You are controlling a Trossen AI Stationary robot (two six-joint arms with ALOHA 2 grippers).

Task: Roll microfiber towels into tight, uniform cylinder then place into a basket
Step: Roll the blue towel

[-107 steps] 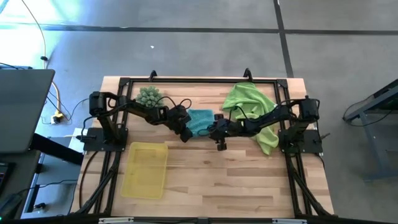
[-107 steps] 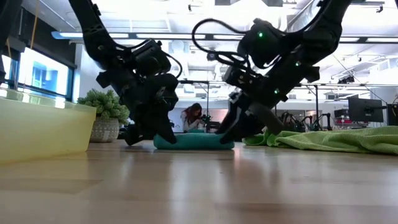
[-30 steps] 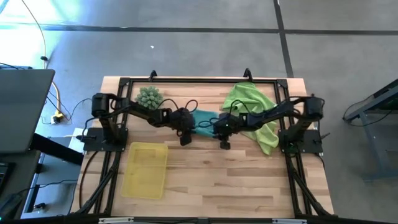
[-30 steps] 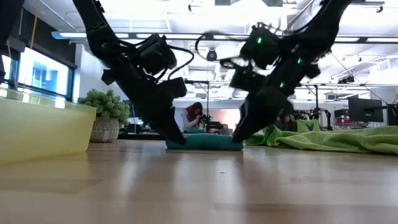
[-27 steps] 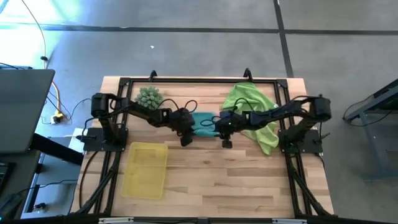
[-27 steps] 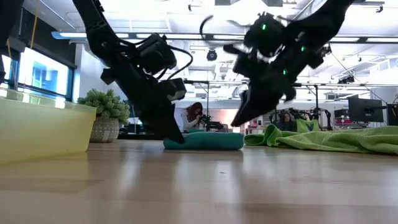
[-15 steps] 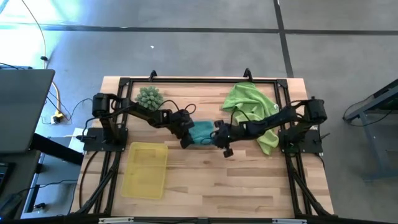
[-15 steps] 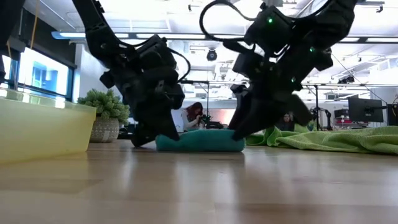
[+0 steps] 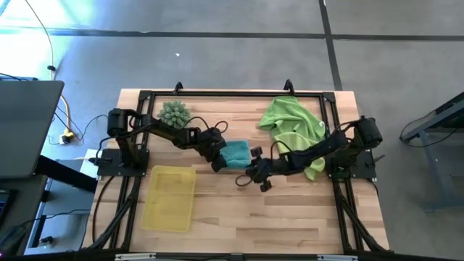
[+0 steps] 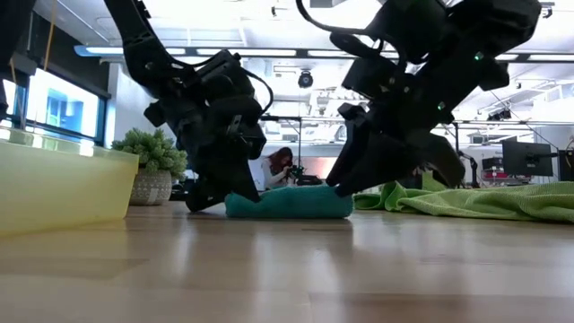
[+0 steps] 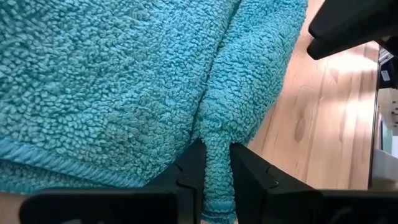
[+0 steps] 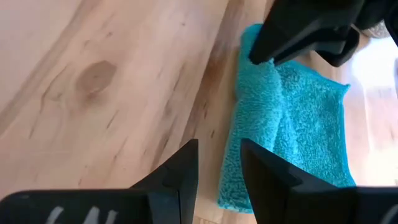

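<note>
Between narrow left tool (image 11: 216,163) fingers, teal towel (image 11: 124,87) fold; right tool (image 12: 219,167) part-open alongside.

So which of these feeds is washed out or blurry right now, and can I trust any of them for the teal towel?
Low view: bright ceiling lights behind leave both arms as dark shapes; the near tabletop is soft. Left wrist view: sharp and evenly lit, the teal towel pinched between the left gripper fingers. Right wrist view: glare at the far end, wood grain clear.
</note>
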